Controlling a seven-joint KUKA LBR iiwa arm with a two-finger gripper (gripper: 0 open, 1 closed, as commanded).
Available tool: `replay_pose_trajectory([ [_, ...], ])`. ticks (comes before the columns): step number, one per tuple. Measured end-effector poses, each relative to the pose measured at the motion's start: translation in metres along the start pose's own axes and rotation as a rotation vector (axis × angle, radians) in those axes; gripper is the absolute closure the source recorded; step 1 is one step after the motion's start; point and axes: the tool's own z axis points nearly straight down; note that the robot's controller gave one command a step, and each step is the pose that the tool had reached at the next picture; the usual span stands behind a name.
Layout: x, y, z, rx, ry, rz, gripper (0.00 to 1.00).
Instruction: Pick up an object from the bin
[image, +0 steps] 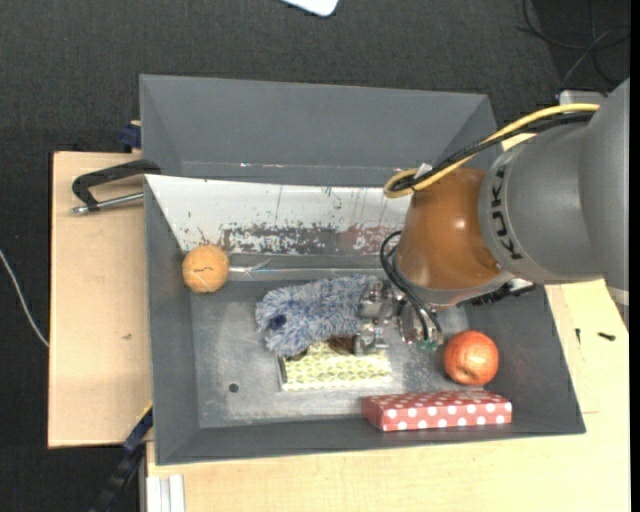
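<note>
Down in the middle of the bin (200, 400), the gripper (375, 325) sat at the right end of the fluffy blue cloth (305, 310), with a red apple (470, 358) near the right wall. Whether it was clenched or released couldn't be told.

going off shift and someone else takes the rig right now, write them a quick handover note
Hand: low in the middle of the bin, at the right edge of the blue fuzzy cloth; no thing visibly held.
Things: green-white patterned pad just in front of the cloth, red apple right of the hand, red dotted box by the front wall, orange ball back left.
Done: nothing lifted out yet.
Left: grasp one thing (the cloth is nearest) and lift it clear.
</note>
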Motion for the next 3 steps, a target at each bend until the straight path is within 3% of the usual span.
replay_pose_trajectory([
  [1, 0.000, 0.000, 0.000, 0.000, 0.000, 0.000, 1.00],
  [2, 0.000, -0.004, -0.068, -0.004, 0.023, -0.005, 1.00],
  [3, -0.007, -0.003, -0.063, -0.003, 0.026, -0.008, 0.00],
])
